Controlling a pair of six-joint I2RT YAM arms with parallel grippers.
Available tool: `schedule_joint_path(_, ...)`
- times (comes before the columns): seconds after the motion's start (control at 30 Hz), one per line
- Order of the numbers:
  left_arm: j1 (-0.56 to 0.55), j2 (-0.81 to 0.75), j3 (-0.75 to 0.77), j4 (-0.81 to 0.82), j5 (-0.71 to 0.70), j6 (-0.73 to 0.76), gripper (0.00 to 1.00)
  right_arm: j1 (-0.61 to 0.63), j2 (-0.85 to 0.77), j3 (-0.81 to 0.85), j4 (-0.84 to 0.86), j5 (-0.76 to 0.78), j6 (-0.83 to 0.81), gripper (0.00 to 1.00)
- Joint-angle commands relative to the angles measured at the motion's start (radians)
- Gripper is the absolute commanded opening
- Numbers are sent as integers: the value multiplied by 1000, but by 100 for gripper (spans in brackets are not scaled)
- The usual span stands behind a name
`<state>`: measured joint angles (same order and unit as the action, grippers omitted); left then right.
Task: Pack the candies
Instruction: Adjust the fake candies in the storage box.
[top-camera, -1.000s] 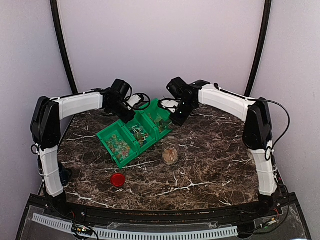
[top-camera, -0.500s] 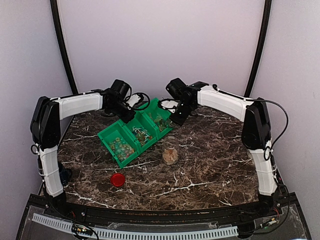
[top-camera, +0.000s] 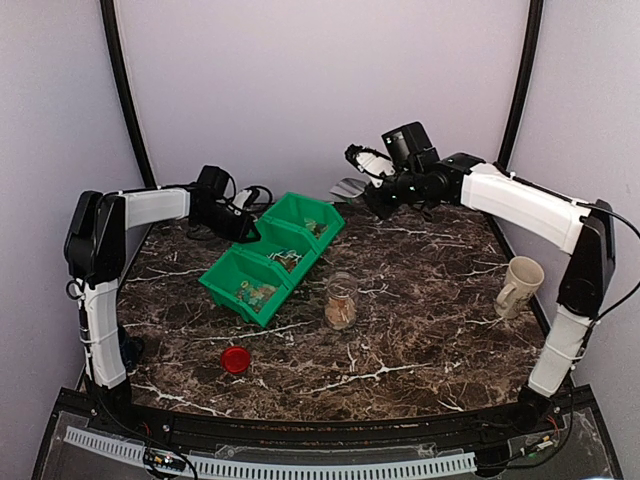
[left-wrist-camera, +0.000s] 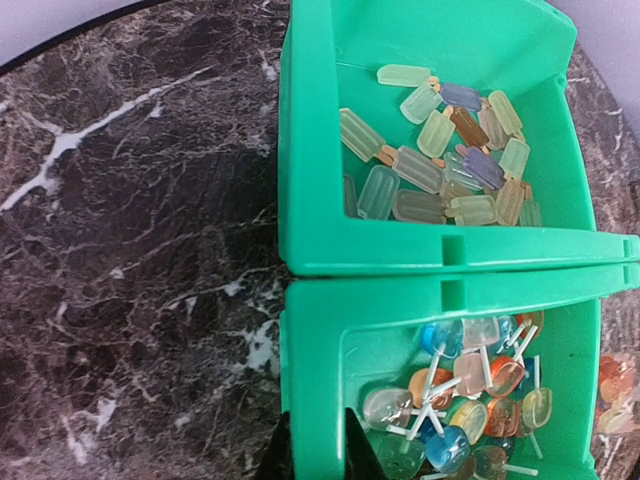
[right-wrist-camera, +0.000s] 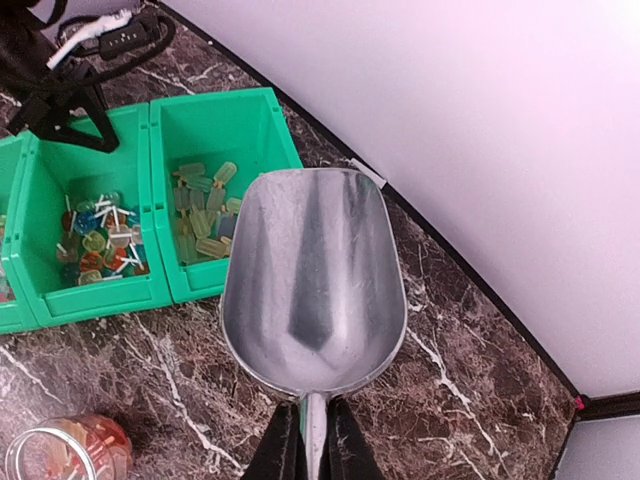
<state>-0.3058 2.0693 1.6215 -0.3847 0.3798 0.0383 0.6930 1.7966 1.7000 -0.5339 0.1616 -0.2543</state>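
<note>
Many candies (left-wrist-camera: 440, 165) lie jumbled in the bin (left-wrist-camera: 310, 150), pointing every way.

On the marble bench (top-camera: 420, 330), green plastic bins (left-wrist-camera: 420, 250) held small mixed candies (left-wrist-camera: 445, 160); a glass jar (top-camera: 341, 300) stood before them.

Your lighting's bright, soft and even, only faint shadows around the green bins (top-camera: 226, 295). Top view's a bit mushy, so the candies (top-camera: 255, 292) in them are just coloured specks. Left wrist view is crisp, with a soft shadow on the marble table (left-wrist-camera: 130, 250) left of the bins. Right wrist: wall (right-wrist-camera: 480, 120) behind the bins blows out pinkish-white, metal scoop (right-wrist-camera: 313, 280) beside them shows a dull sheen.
</note>
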Motion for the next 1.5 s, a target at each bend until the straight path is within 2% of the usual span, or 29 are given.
schedule_joint_path(0.0, 22, -30, -26, 172, 339, -190, 0, -3, -77, -90, 197, -91, 65, 0)
schedule_joint_path(0.2, 52, -8, -104, 376, 568, -354, 0, -2, -71, -68, 166, -105, 67, 0)
schedule_joint_path(0.37, 57, 1, -155, 549, 688, -498, 0, -1, -74, -48, 153, -90, 74, 0)
schedule_joint_path(0.47, 57, 6, -179, 628, 704, -563, 0, 0, -75, -36, 144, -91, 75, 0)
schedule_joint_path(0.57, 53, 7, -144, 494, 652, -464, 0, 5, -70, -14, 121, -92, 72, 0)
schedule_joint_path(0.7, 44, -9, -74, 291, 500, -307, 0, 20, -32, 57, 35, -67, 45, 0)
schedule_joint_path(0.93, 1, -45, -18, 105, 231, -151, 0, 33, 73, 182, -190, -37, -1, 0)
schedule_joint_path(1.17, -55, -53, 7, 33, 127, -71, 0, 37, 190, 262, -347, -25, -29, 0)
schedule_joint_path(1.47, -83, -70, 9, 10, 51, -27, 0, 43, 286, 322, -446, 32, -49, 0)
